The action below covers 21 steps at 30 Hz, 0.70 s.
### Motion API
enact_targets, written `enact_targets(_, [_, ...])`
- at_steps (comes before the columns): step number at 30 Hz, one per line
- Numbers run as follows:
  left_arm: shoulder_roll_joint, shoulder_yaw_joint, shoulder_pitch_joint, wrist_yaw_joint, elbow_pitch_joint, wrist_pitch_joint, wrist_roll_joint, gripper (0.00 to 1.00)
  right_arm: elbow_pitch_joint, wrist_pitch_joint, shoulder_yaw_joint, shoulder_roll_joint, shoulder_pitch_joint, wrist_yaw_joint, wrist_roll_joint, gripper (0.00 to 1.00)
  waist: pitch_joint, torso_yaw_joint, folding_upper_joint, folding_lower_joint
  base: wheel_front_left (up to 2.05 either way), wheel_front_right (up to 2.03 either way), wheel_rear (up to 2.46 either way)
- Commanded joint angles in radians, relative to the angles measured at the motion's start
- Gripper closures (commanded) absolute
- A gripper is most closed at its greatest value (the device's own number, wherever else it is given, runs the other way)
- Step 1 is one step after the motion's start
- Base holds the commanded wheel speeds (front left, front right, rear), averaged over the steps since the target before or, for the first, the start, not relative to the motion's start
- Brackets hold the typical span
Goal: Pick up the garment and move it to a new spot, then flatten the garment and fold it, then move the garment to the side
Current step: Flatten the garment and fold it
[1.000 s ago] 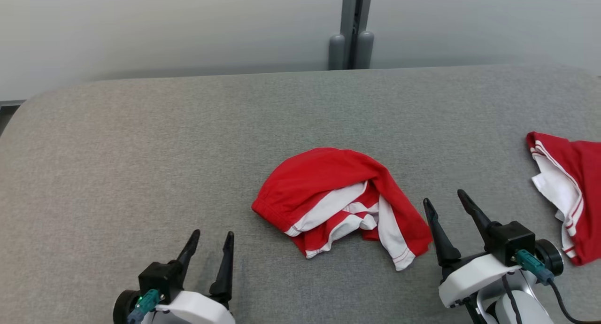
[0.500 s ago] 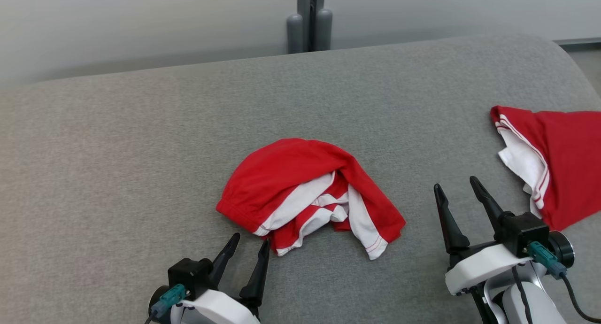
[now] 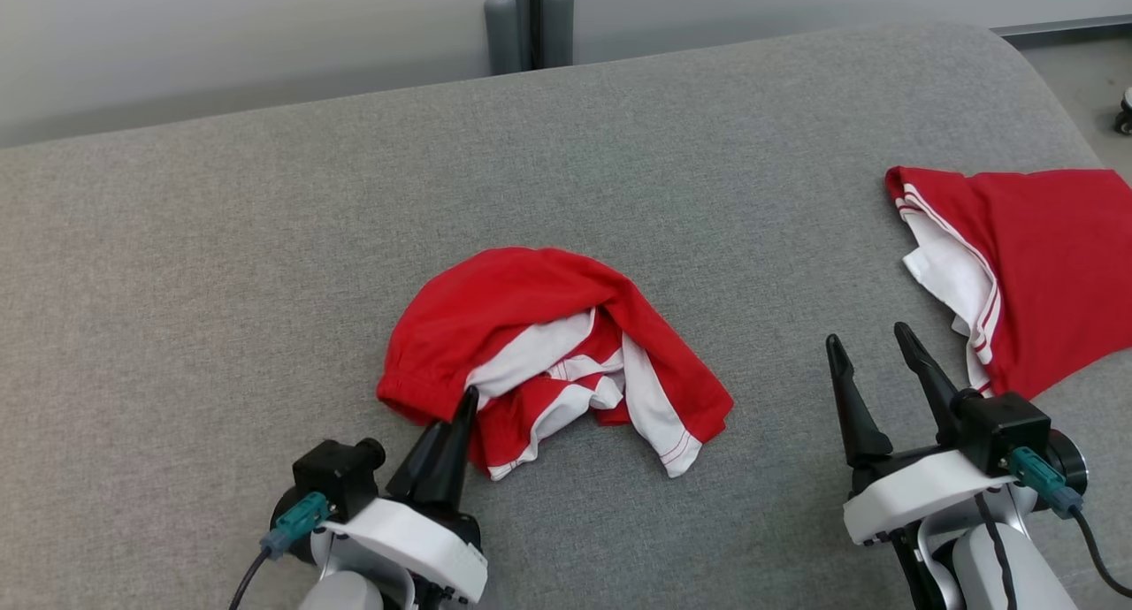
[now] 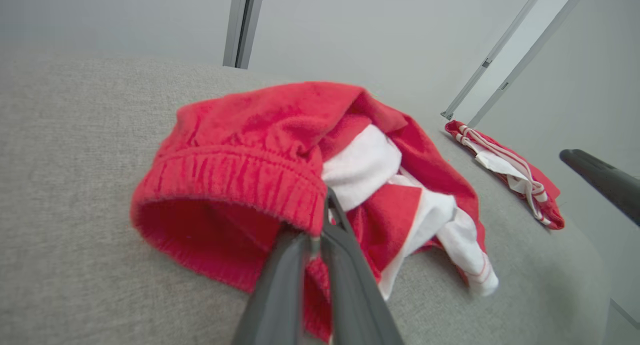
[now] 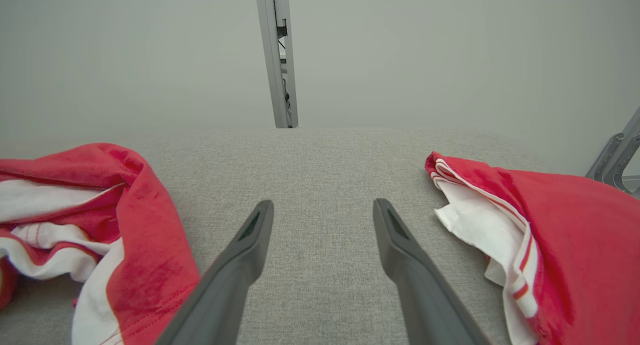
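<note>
Crumpled red-and-white garment (image 3: pixel 539 345) at the centre of the head view, lying in a heap on the grey padded surface (image 3: pixel 221 239). The left gripper (image 3: pixel 463 402), at lower left, has its two fingers drawn together on the ribbed waistband (image 4: pixel 235 180) at the heap's near-left edge. The left wrist view shows the hem pinched between them, low against the surface. A grip on the thick elastic edge rather than on loose cloth is probably chosen because the band bunches little and should carry the whole garment when lifted. The right gripper (image 3: pixel 867 338), at lower right, hangs with its fingers spread apart and nothing between them. It sits to the right of the heap's white-trimmed corner, apparently free for a second hold. A second red garment (image 3: pixel 1044 265) lies at the right edge, well apart from the heap. Judged stage: the grasp for the first step, with lifting and moving not yet done.
</note>
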Motion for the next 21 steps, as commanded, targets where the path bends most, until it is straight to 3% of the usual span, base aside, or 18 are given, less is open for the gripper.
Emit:
enact_targets(1, [0.005, 0.01, -0.024, -0.003, -0.025, -0.001, 0.016, 1.0, 0.0, -0.001, -0.004, -0.004, -0.008, 0.0, 0.01, 0.0, -0.001, 0.001, 0.0, 0.0, 0.0, 0.0, 0.0])
enact_targets(7, [0.004, -0.025, -0.113, -0.017, -0.112, -0.001, 0.079, 1.0, 0.014, -0.001, -0.003, -0.004, -0.011, 0.0, 0.03, 0.0, -0.011, 0.009, 0.0, 0.0, 0.0, 0.0, 0.0])
enact_targets(12, [0.005, -0.14, -0.303, -0.025, -0.083, -0.001, 0.122, 1.0, 0.021, -0.001, 0.004, -0.004, -0.012, 0.0, 0.049, 0.0, -0.02, 0.009, 0.0, 0.0, 0.0, 0.0, 0.0])
enact_targets(18, [0.005, -0.227, -0.494, -0.025, -0.084, -0.001, 0.03, 1.0, 0.031, -0.001, 0.012, -0.004, -0.007, 0.0, 0.067, 0.0, -0.025, -0.004, 0.0, 0.0, 0.0, 0.0, 0.0])
enact_targets(21, [0.005, -0.236, -0.561, 0.015, -0.101, -0.001, -0.045, 1.0, 0.038, -0.001, 0.007, -0.004, 0.0, 0.0, 0.074, 0.0, -0.034, -0.007, 0.0, 0.0, 0.0, 0.0, 0.0])
